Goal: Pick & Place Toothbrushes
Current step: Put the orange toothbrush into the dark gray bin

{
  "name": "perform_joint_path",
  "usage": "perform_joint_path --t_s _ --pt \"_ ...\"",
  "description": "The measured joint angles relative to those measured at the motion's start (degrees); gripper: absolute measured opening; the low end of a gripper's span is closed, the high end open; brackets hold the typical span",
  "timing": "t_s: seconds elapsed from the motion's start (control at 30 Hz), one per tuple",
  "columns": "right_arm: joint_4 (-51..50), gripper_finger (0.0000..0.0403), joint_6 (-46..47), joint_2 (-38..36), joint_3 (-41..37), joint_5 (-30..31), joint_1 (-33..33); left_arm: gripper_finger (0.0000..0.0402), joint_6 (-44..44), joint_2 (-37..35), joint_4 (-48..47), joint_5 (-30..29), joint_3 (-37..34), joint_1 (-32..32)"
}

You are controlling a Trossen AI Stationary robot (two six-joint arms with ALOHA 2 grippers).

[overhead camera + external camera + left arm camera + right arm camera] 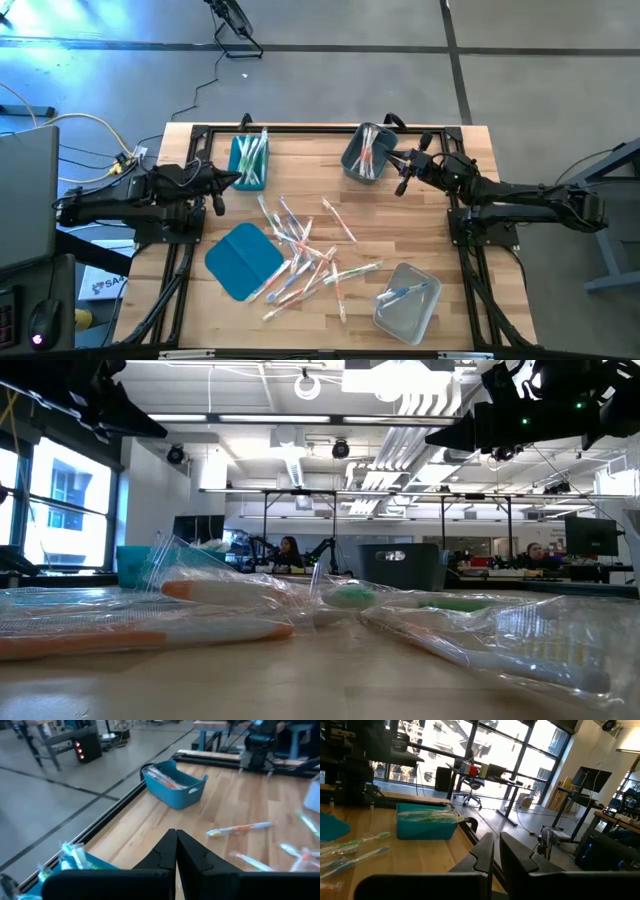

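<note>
Several toothbrushes point(305, 255) in clear wrappers lie scattered flat on the wooden table's middle. More toothbrushes sit in the teal bin point(249, 160) at the far left, more in the grey-blue bin point(365, 153) at the far right, and a blue one in the clear bin point(408, 300) at the near right. My left gripper point(232, 182) hovers shut, above the table just near of the teal bin point(75, 862), pointing toward the grey-blue bin point(175, 782). My right gripper point(398, 160) hovers shut beside the grey-blue bin, nothing between its fingers point(485, 847).
A flat teal lid point(243, 260) lies on the table at the near left, beside the pile. A dark frame point(330, 128) runs along the table's edges. Bare wood lies between the two far bins.
</note>
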Motion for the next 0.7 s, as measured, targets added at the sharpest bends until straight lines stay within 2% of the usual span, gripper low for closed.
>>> perform_joint_path --t_s 0.2,0.7 --pt "-0.01 0.0023 0.0 0.0 0.0 0.0 0.0 0.0003 1.91 -2.82 0.06 2.24 -1.17 0.0" --pt "-0.01 0.0023 0.01 0.0 0.0 -0.13 0.0 0.0003 3.71 -2.87 0.0 2.56 -1.37 0.0"
